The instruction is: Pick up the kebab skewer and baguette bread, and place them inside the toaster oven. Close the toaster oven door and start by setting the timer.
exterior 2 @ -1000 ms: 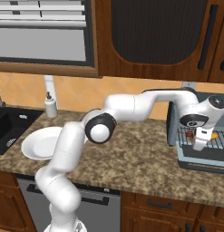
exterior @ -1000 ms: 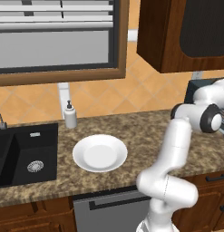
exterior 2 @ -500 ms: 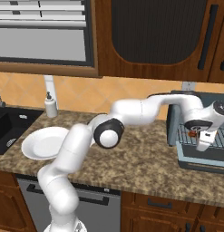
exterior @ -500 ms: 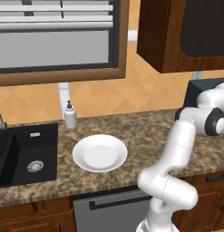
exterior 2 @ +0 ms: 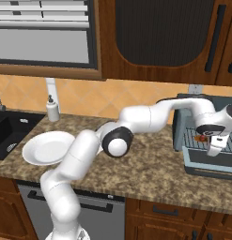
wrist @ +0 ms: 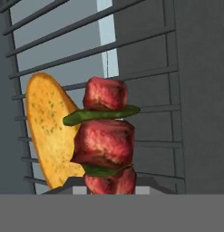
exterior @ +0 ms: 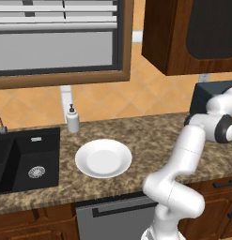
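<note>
At the far left of the counter sits the black sink (exterior: 23,159), with a soap dispenser (exterior: 73,118) standing behind its right corner against the tiled wall. To the right of the sink, a white plate (exterior: 104,158) lies bare on the granite countertop (exterior 2: 150,168). Further right, the white arm reaches across to the toaster oven (exterior 2: 202,140) at the right end of the counter; the toaster oven door (exterior 2: 211,168) hangs open and down at the front. The gripper (exterior 2: 212,140) is positioned at the oven opening, above the wire rack (wrist: 149,118). In the hand view, the baguette bread (wrist: 52,136) lies on the rack at left, and the kebab skewer (wrist: 105,140) rises just right of it from between the fingertips, overlapping the bread's edge. The gripper is clamped on the kebab skewer.
</note>
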Tool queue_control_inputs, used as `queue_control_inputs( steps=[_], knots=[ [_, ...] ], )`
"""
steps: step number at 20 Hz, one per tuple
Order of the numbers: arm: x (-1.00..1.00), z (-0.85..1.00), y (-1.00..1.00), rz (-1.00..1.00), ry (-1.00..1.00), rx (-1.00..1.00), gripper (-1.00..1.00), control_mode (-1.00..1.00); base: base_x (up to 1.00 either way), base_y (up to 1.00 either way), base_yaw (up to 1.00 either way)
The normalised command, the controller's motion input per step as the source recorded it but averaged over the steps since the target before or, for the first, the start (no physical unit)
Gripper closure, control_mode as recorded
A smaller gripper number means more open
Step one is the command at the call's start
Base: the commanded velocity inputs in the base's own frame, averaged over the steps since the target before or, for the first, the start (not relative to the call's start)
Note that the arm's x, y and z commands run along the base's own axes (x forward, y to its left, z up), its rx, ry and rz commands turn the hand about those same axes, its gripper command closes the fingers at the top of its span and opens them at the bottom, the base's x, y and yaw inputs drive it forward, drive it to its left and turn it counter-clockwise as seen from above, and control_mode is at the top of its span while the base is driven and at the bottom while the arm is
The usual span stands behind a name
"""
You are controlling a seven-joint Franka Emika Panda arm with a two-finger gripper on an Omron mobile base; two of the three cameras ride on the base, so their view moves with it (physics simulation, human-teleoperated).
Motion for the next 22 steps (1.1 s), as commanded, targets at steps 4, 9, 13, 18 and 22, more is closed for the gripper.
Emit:
queue_control_inputs(
  steps=[4,9,13,18,22],
  knots=[
    [0.08,0.00,0.00,-0.01,0.00,-0.01,-1.00,-1.00,0.00,0.00,0.00],
    [0.10,-0.01,0.04,0.00,0.00,-0.03,-1.00,-1.00,0.00,0.00,0.00],
    [0.18,0.00,0.06,0.00,0.00,-0.03,-1.00,-1.00,0.00,0.00,0.00],
    [0.09,0.00,0.01,0.00,0.00,0.00,-1.00,-1.00,0.00,0.00,0.00],
    [-0.03,0.04,0.00,0.00,-0.01,0.00,-1.00,-1.00,0.00,0.00,0.00]
  ],
)
